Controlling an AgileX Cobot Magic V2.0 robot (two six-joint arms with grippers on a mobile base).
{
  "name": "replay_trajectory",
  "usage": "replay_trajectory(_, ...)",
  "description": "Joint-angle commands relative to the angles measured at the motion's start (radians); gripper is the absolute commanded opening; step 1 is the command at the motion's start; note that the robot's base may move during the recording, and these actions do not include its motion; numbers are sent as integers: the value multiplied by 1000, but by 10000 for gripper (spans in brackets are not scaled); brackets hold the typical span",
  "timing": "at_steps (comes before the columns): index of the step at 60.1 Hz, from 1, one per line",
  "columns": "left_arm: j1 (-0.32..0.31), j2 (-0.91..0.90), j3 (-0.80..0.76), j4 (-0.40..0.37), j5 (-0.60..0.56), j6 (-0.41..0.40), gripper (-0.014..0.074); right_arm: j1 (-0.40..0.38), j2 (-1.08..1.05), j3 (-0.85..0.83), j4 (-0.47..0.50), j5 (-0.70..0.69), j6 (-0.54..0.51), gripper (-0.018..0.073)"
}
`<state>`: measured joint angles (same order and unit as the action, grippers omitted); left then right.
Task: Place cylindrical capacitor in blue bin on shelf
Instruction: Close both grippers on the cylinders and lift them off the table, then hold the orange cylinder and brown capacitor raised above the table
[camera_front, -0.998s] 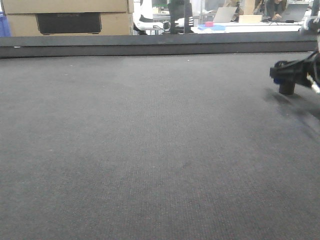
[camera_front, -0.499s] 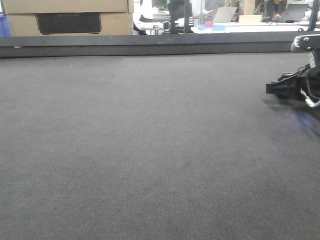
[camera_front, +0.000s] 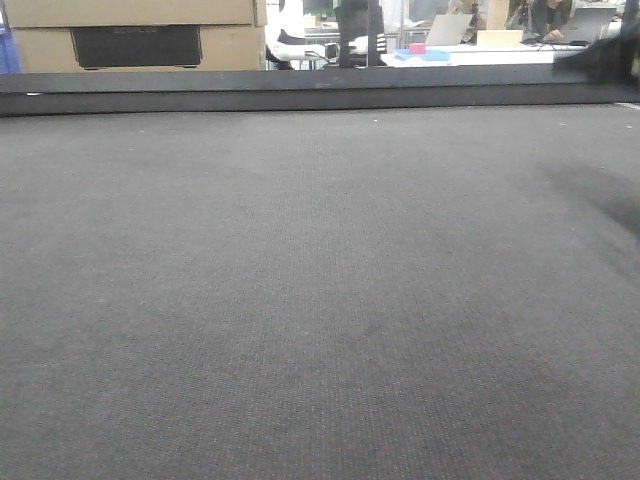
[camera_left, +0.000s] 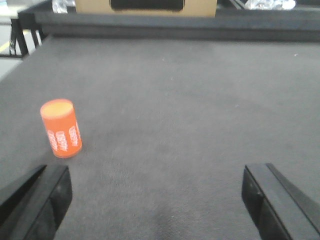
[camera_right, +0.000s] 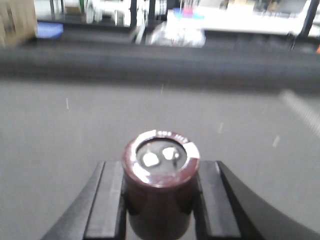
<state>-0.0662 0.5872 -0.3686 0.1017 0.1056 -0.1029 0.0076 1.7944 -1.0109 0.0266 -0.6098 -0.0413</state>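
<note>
In the right wrist view my right gripper (camera_right: 160, 197) is shut on the cylindrical capacitor (camera_right: 161, 167), a stubby dark maroon cylinder with a lighter rim and two shiny terminals on top. It is held upright above the dark mat. In the front view only a dark blur (camera_front: 610, 55) shows at the upper right edge, where the arm left the frame. My left gripper (camera_left: 155, 195) is wide open and empty, low over the mat. The shelf and the blue bin are out of view.
An orange cylinder (camera_left: 61, 128) stands upright on the mat just ahead of my left finger (camera_left: 42, 197). A raised dark ledge (camera_front: 300, 88) bounds the mat's far side, with a cardboard box (camera_front: 135, 35) and desks behind it.
My right gripper, with the capacitor in it, has lifted off the mat at the right edge of the front view and moved up, almost out of frame.
</note>
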Motion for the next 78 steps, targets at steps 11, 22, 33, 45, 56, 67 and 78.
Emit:
replay_trajectory(11, 218, 355, 37, -35, -423, -11, 599, -4, -210, -1, -3, 118, 0, -24)
replay_trajectory(22, 270, 686, -22, -40, -659, -11, 599, -4, -263, -1, -3, 141, 0, -24)
replay_trajectory(33, 268, 958, -175, -44, -729, -12, 599, -4, -271, -1, -3, 146, 0, -24)
replay_trajectory(45, 270, 1161, -346, -53, -740, -12, 599, -4, -271, -1, -3, 157, 0, -24)
replay_trajectory(56, 272, 1286, -458, -102, -781, -12, 599, -4, -271, -1, -27, 162, 0, -24)
replay_trajectory(67, 272, 1355, -547, -102, -777, -12, 599, -4, -271, -1, -51, 169, 0, -24)
replay_trajectory(78, 272, 1371, -573, -102, -768, -12, 597, -4, -271, -1, -51, 180, 0, -24)
